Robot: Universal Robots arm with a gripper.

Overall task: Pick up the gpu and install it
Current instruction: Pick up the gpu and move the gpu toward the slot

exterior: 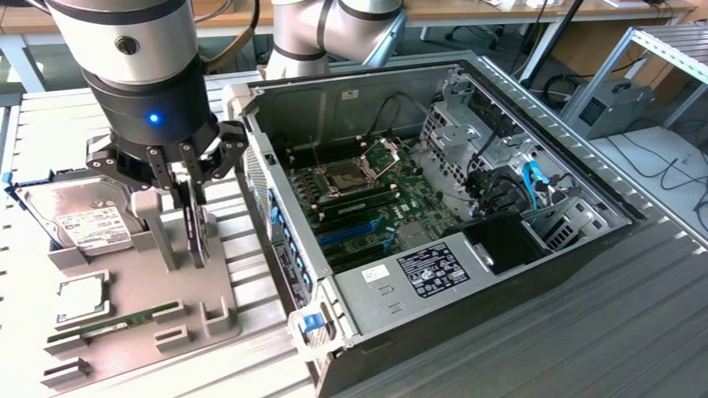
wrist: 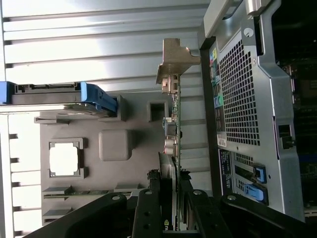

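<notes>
The gpu is a thin black card held on edge above the grey holder tray, to the exterior view's left of the open computer case. My gripper holds it from above, its two fingers pressed against the card's flat sides. In the wrist view the gpu appears edge-on, its silver bracket at the far end, and the gripper is shut around the near end. The blue expansion slots lie on the motherboard inside the case.
The tray holds a silver hard drive, a square processor chip and a green memory stick. The case's perforated rear panel is close beside the card. Ribbed metal table surrounds the case.
</notes>
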